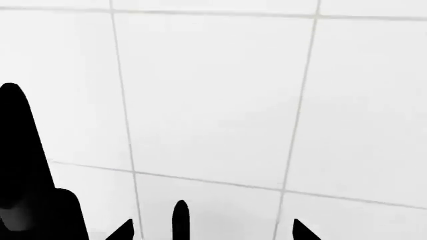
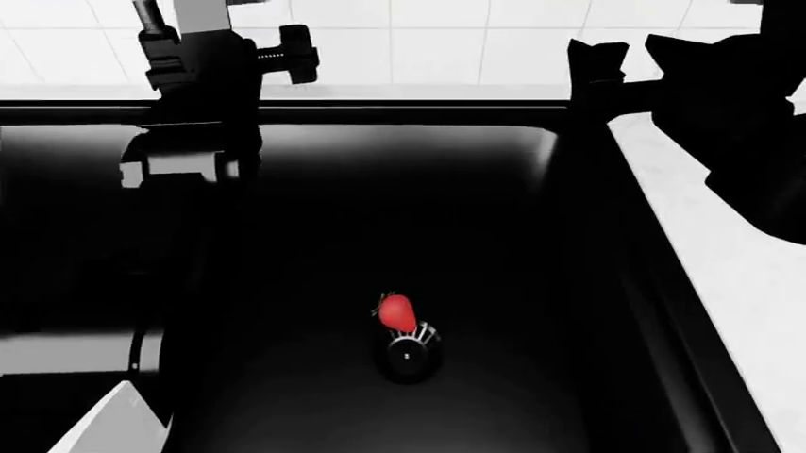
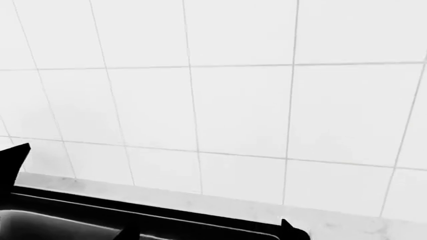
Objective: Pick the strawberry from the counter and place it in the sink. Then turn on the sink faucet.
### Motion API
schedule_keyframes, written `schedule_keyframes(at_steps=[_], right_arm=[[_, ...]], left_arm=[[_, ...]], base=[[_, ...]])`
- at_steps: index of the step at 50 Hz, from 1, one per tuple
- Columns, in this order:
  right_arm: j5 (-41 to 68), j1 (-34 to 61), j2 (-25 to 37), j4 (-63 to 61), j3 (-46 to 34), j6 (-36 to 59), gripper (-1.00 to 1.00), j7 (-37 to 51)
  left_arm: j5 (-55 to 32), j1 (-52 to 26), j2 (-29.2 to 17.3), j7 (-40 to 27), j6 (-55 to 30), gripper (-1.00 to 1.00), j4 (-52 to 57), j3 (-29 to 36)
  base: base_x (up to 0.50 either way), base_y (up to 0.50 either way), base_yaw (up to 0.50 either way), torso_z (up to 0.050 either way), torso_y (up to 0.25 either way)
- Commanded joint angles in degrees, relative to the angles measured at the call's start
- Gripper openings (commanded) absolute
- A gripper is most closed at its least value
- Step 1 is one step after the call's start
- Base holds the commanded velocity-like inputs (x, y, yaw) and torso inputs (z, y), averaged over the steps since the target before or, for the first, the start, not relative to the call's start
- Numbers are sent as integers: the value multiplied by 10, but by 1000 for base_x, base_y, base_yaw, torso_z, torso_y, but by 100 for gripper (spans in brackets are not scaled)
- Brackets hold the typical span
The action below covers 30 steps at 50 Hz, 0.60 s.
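The red strawberry (image 2: 396, 311) lies on the floor of the black sink (image 2: 567, 236), touching the round metal drain strainer (image 2: 412, 355). My left gripper (image 1: 213, 231) is open and raised near the back wall above the sink's far left. A tall black shape, the faucet (image 1: 20, 150), stands beside it. A thin black rod (image 1: 180, 220) stands between the fingertips, touching neither. The faucet's neck also shows in the head view (image 2: 149, 17) next to my left arm. My right gripper (image 3: 208, 231) is open and empty above the sink's far right corner (image 2: 602, 61).
The white counter (image 2: 737, 255) runs along the sink's right side. White wall tiles (image 3: 233, 100) stand close behind both grippers. My left arm (image 2: 189, 142) hangs over the sink's left part.
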Motion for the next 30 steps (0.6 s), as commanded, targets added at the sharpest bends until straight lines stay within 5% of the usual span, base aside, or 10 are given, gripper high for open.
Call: schedule_keyframes(at_steps=[1, 23, 30], right_arm=[[3, -7, 3, -1, 2, -3, 100, -3], [0, -14, 4, -4, 3, -6, 100, -7], [0, -19, 6, -4, 4, -10, 100, -8]], left_arm=[[-7, 7, 1, 5, -2, 100, -1, 0], [-4, 17, 2, 6, 9, 100, -1, 7], [0, 14, -4, -50, 30, 100, -1, -2]], base=[[0, 0, 0, 0, 0], [0, 0, 0, 0, -51], [0, 0, 0, 0, 0]])
